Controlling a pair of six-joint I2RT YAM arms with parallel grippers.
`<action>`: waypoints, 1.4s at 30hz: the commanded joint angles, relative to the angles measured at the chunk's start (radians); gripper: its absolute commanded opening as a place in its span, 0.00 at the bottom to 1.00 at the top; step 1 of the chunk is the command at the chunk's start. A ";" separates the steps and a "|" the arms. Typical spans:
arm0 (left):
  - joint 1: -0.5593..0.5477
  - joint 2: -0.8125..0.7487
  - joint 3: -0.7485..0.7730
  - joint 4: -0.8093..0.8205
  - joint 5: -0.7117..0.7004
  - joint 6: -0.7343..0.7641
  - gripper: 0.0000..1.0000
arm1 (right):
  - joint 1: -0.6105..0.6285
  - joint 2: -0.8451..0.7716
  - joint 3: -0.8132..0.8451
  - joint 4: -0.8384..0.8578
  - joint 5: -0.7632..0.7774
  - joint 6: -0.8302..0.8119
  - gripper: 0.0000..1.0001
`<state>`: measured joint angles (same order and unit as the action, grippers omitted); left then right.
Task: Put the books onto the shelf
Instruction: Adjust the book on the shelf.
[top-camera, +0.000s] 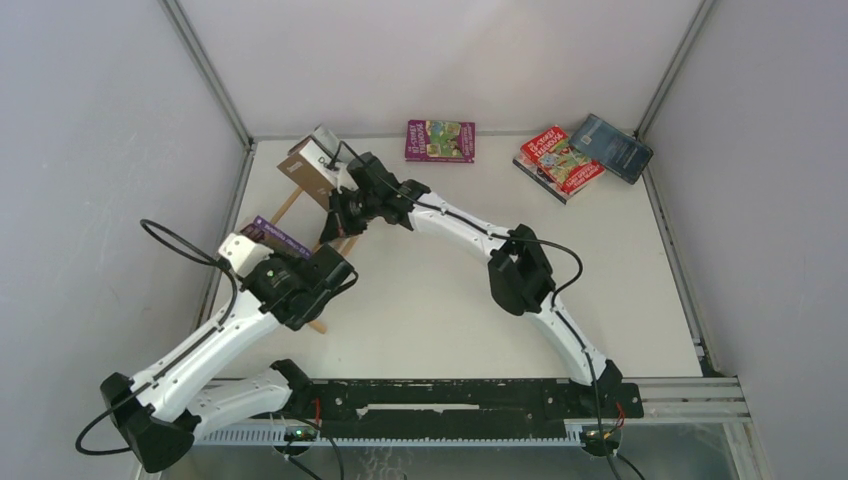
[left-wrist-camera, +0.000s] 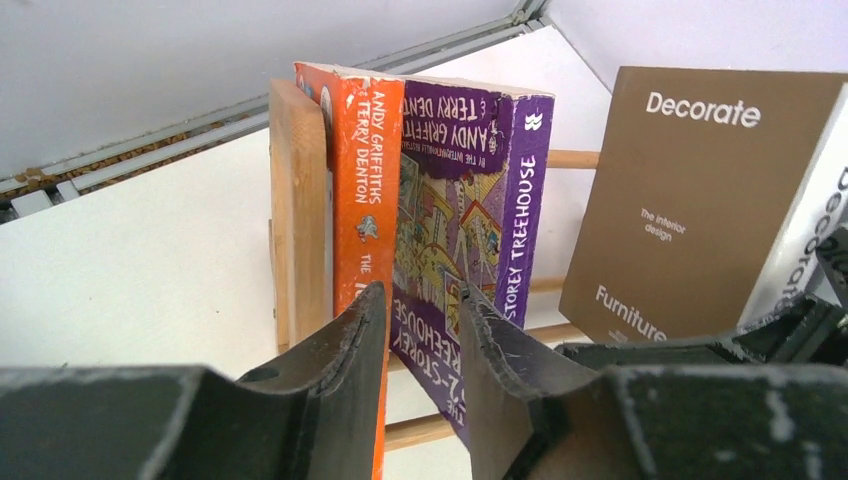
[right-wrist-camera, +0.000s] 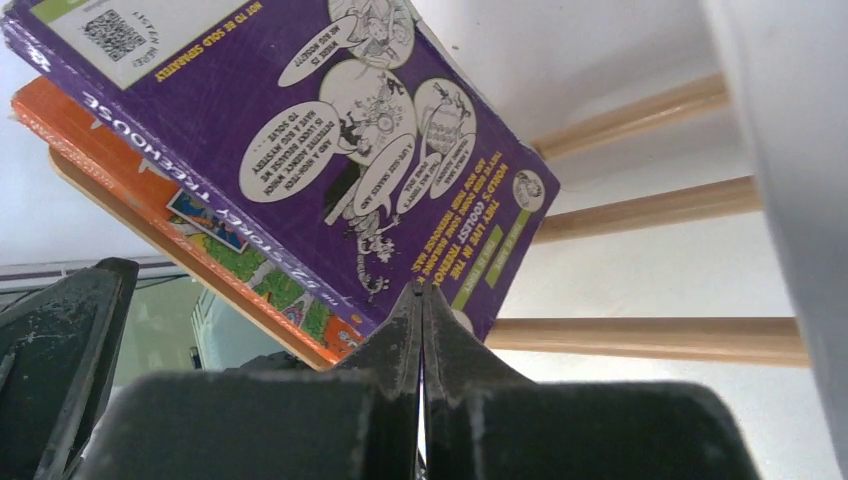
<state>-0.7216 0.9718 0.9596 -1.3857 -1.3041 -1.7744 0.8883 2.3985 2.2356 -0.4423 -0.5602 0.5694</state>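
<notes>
The shelf (top-camera: 285, 206) of light wood stands at the left rear. An orange book (left-wrist-camera: 362, 170) and a purple book (left-wrist-camera: 470, 190) stand in it against the wooden end (left-wrist-camera: 298, 220), the purple one tilted. A thick brown book (left-wrist-camera: 690, 200) leans further along the rails. My left gripper (left-wrist-camera: 422, 320) straddles the purple book's lower corner, jaws apart, a sliver of gap on the left side. My right gripper (right-wrist-camera: 420, 300) is shut with nothing in it, its tips against the purple book's back cover (right-wrist-camera: 300, 120), above the rails (right-wrist-camera: 640, 340).
Four more books lie flat at the back of the table: a purple-and-green one (top-camera: 440, 140), a red one (top-camera: 560, 160), another under it and a dark blue one (top-camera: 612, 147). Both arms meet at the shelf, the right arm (top-camera: 520, 270) stretched across the middle. Walls close in left and right.
</notes>
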 joint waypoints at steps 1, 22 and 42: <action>-0.013 -0.046 -0.003 0.017 -0.015 0.100 0.37 | 0.024 0.054 0.110 -0.030 -0.012 -0.026 0.00; -0.049 -0.222 -0.005 0.329 0.031 0.616 0.36 | 0.097 0.043 0.061 -0.013 0.352 -0.164 0.00; -0.050 -0.295 0.009 0.349 0.020 0.716 0.34 | -0.023 -0.056 -0.030 0.141 0.616 -0.405 0.00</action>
<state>-0.7685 0.6903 0.9596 -1.0546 -1.2625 -1.0969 0.8722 2.4195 2.1811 -0.3653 -0.0025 0.2417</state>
